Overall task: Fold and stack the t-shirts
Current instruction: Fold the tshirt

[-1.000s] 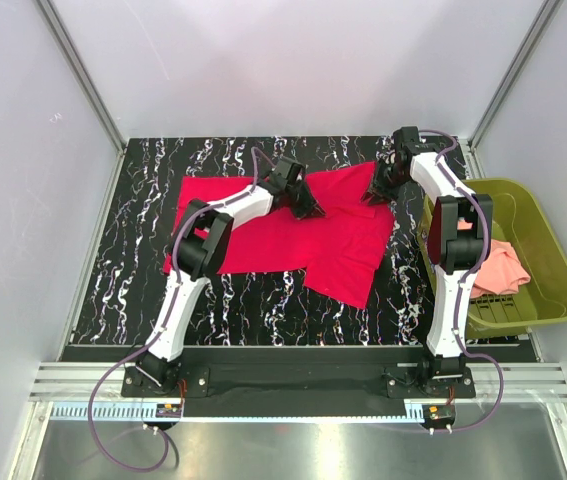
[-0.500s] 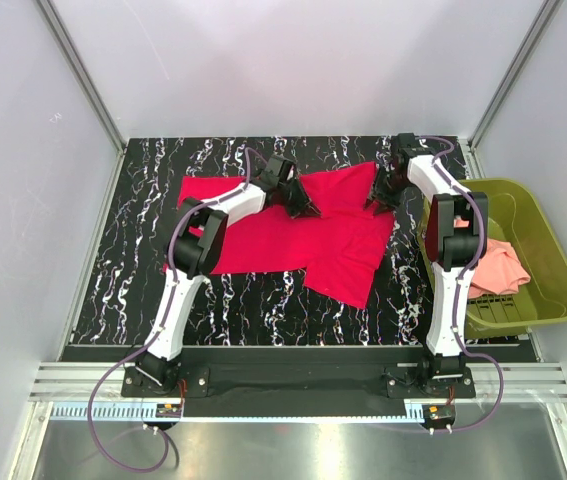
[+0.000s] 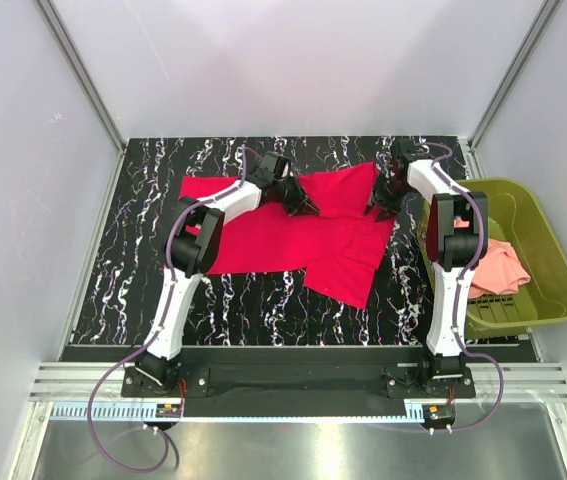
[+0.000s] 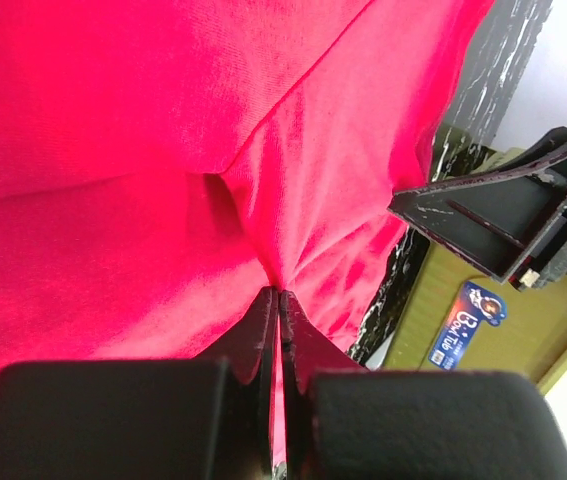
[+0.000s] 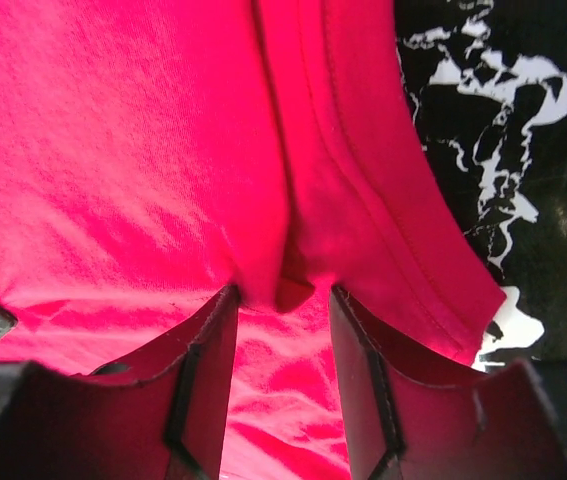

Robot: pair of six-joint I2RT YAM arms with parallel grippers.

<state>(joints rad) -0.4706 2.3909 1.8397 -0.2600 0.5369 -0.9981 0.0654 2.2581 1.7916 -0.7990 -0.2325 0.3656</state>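
The crimson red t-shirt (image 3: pixel 293 235) lies spread on the black marbled table. My left gripper (image 3: pixel 301 205) is at its far middle, shut and pinching a fold of the red cloth (image 4: pixel 279 292). My right gripper (image 3: pixel 381 203) is at the shirt's far right edge. Its fingers (image 5: pixel 208 340) are apart and press down on either side of a small bunched fold of red cloth (image 5: pixel 283 280) beside the hem. The salmon-pink t-shirt (image 3: pixel 498 265) lies crumpled in the olive-green basket (image 3: pixel 553 250).
The basket stands at the table's right edge, close to the right arm; its wall and blue label (image 4: pixel 471 325) show in the left wrist view. White enclosure walls surround the table. Bare marbled table (image 3: pixel 133 260) lies left of and in front of the shirt.
Both grippers have shifted slightly at the shirt's far edge, the right down and toward the near side. The red cloth between them lies nearly as before.
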